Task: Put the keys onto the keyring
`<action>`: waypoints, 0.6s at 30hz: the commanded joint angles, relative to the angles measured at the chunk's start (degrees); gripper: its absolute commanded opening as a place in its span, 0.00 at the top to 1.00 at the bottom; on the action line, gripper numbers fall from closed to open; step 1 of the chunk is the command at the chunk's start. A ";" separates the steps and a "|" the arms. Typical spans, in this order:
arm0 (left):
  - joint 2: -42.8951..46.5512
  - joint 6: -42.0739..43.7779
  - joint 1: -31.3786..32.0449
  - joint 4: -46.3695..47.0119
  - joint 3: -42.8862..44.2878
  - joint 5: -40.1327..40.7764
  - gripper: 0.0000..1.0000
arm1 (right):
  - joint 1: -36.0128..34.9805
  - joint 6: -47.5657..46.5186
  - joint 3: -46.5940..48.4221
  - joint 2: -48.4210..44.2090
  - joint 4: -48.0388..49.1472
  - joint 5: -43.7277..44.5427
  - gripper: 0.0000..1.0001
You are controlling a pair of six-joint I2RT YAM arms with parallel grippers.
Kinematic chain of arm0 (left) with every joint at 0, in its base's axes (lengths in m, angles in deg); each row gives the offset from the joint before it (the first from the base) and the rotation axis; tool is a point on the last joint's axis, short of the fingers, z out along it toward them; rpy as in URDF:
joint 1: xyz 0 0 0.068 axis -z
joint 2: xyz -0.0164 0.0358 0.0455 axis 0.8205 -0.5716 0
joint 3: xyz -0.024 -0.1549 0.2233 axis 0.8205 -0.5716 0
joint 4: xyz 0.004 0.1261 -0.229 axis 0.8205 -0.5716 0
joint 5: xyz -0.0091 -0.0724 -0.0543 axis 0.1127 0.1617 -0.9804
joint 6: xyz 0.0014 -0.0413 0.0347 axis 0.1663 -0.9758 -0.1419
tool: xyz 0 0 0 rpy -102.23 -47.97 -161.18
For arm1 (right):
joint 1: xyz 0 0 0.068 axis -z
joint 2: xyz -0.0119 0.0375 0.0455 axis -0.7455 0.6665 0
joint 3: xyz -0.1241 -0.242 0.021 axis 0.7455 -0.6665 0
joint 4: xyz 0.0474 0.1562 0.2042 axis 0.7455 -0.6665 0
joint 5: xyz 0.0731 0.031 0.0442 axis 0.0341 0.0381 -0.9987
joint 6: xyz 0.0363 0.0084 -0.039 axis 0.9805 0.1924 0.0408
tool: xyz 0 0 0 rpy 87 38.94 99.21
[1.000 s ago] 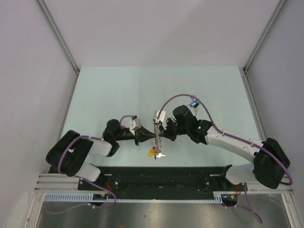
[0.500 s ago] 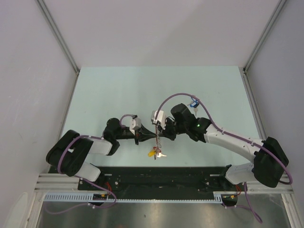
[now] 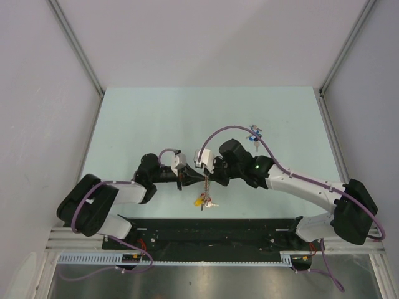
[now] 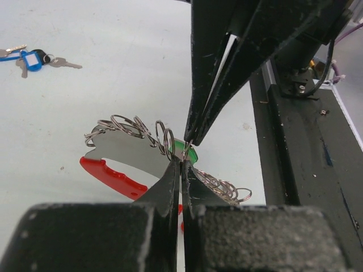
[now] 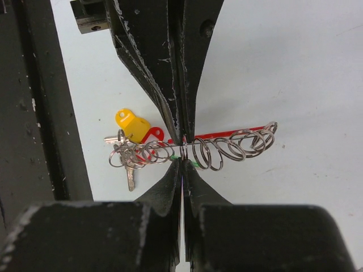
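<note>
Movement over the last second was slight: seen from above, the right arm's wrist had slid a little to the left, toward the left arm. The blue key [image 3: 254, 134] lay on the table where it had a second earlier, still partly crossed by the arm's cable, well apart from the work. The keyring [image 3: 205, 182] had barely shifted, slung between the two arms near the table's front edge with its yellow tag [image 3: 199, 200] dangling below. For the task, that suggested fine adjustment rather than progress. The blue key remained untouched, and the effort stayed on the green key [image 4: 186, 152], whose head showed just where the fingertips met; whether it was already threaded onto a ring could not be told. The left gripper [image 4: 180, 164] was pressed together, nipping a silvery ring of the bunch right beside the green head, with the red loop [image 4: 110, 174] curving away beneath. The right gripper [image 5: 181, 163] was likewise pressed together, pinching the wire of the stretched chain of rings from the opposite side, so the two claws stood tip to tip, almost touching. Both arms reached inward and low over the table, forearms bent toward each other and fingers level with the rings, the left coming from the left and the right from the right with its elbow swung out wide.
</note>
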 commanded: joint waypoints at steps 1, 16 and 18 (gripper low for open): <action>4.29 3.92 -0.12 -7.03 2.41 4.82 1.00 | -2.48 -0.73 3.31 0.44 1.71 3.36 1.00; 10.89 -3.70 0.05 -11.46 1.02 14.41 1.00 | -8.29 -0.73 3.23 3.69 2.94 14.80 1.00; 11.50 -5.73 0.05 -7.17 -0.22 15.11 1.00 | -8.46 -0.47 3.14 3.96 3.12 14.80 1.00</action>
